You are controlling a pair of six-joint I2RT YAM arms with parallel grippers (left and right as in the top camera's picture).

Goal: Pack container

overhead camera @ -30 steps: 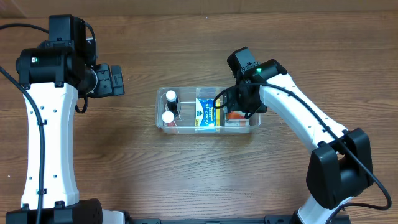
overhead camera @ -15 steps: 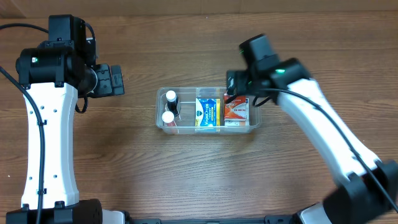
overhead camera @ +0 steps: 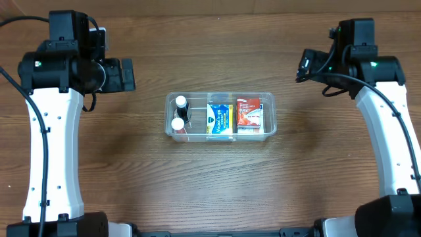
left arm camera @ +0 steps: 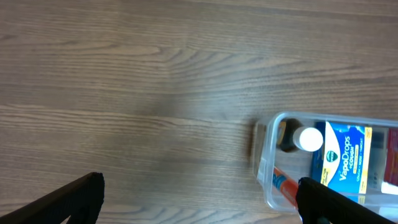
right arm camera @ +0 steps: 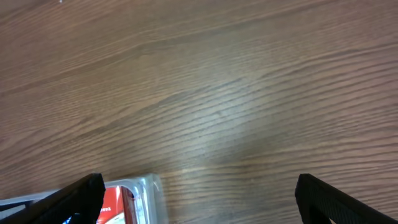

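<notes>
The clear plastic container (overhead camera: pixel 169 125) sits mid-table. It holds two small white-capped bottles (overhead camera: pixel 179 113), a blue and yellow box (overhead camera: pixel 220 119) and a red and white box (overhead camera: pixel 249 113). My left gripper (overhead camera: pixel 129 74) is open and empty, raised to the container's upper left. My right gripper (overhead camera: pixel 304 64) is open and empty, raised to the container's upper right. The left wrist view shows the container's left end (left arm camera: pixel 264 162) with a bottle (left arm camera: pixel 306 139) and the blue box (left arm camera: pixel 345 160). The right wrist view shows a container corner (right arm camera: pixel 151 186) with the red box (right arm camera: pixel 115 205).
The wooden table (overhead camera: pixel 210 178) surrounds the container on all sides. An orange tube-like item (left arm camera: pixel 285 185) lies along the container's near wall in the left wrist view.
My right gripper left the red and white box in the container's right end, then rose and pulled away to the upper right. My left arm shifted slightly upward.
</notes>
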